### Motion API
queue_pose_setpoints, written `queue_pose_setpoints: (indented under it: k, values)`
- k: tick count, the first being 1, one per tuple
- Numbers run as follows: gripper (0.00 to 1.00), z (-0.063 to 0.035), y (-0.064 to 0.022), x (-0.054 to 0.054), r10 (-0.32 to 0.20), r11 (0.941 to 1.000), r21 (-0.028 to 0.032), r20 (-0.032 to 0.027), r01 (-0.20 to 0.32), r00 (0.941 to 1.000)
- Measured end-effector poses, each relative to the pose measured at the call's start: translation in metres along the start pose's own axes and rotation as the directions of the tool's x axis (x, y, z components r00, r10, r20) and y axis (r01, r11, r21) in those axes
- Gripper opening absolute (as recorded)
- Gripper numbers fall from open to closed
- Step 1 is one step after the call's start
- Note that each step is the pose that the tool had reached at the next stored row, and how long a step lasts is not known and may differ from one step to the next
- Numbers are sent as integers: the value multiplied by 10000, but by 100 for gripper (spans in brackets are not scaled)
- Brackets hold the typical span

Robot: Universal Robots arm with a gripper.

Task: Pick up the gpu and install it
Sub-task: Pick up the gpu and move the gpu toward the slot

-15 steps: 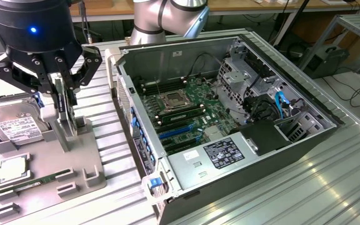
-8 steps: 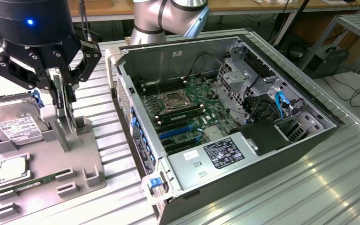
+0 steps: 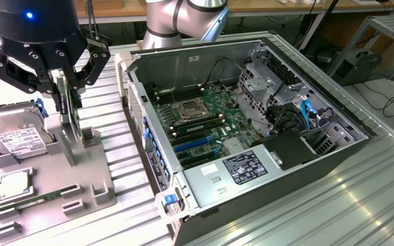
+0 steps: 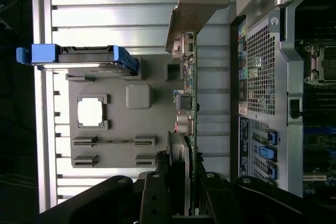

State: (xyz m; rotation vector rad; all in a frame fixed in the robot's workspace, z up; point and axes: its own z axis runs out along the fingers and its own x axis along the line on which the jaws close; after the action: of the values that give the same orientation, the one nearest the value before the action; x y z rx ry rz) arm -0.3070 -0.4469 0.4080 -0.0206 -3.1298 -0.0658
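Note:
The gpu (image 3: 67,105) is a thin green card held edge-on and upright, just above the slotted stand on the grey holder tray (image 3: 94,177) at the exterior view's left. My gripper (image 3: 64,88) is shut on its upper edge, one black finger on each side. In the wrist view the gpu (image 4: 192,103) runs away from the gripper (image 4: 185,203). Its silver end bracket (image 4: 195,3) is at the far end and its round fan (image 4: 177,150) is close to the fingers (image 4: 152,198). The open computer case (image 3: 149,66) lies to the exterior view's right of the card.
The tray also carries a silver hard drive (image 3: 11,134) in a blue caddy (image 4: 79,55), a square processor chip (image 3: 16,184) and a narrow memory stick (image 3: 34,201). Inside the case are the motherboard (image 3: 207,115), blue expansion slots (image 3: 193,146) and a power supply (image 3: 245,166).

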Motion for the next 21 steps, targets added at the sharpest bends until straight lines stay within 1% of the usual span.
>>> queue_pose_setpoints:
  k: [21]
  values:
    - [27,-199,8,2,1,10000,0,-4,-1,10000]
